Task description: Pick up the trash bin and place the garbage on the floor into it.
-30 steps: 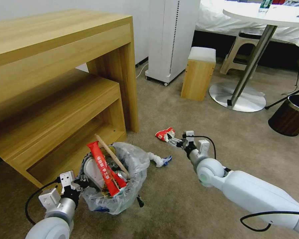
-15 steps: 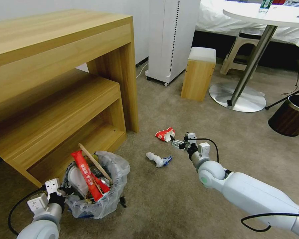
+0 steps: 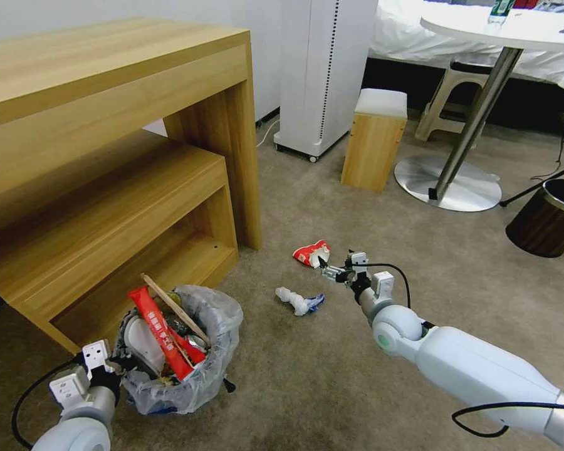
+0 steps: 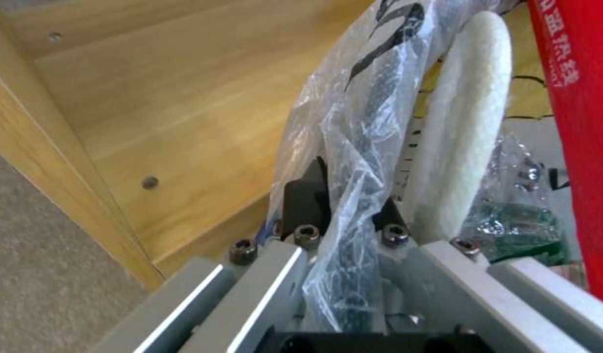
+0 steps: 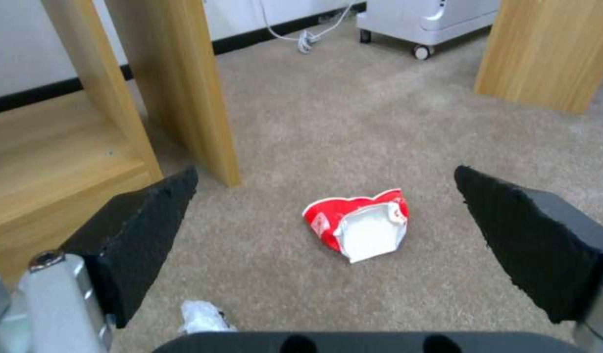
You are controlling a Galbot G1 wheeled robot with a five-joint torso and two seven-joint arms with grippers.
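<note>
The trash bin, small and black with a crinkly clear bag over its rim, stands on the carpet by the wooden shelf, stuffed with garbage: a long red wrapper, a wooden stick and a white slipper. My left gripper is shut on the bin's rim and bag at its left side. On the floor lie a red wrapper and crumpled paper. My right gripper hovers low just short of the red wrapper, open, with nothing between its fingers.
A two-level wooden desk fills the left. Beyond stand a white appliance on wheels, a small wooden stool, a round table's metal base and a larger dark brown bin. Open carpet lies between the arms.
My left arm has drawn the trash bin left and nearer to me, away from the crumpled paper. The right gripper has stayed by the red wrapper, shifting slightly.
</note>
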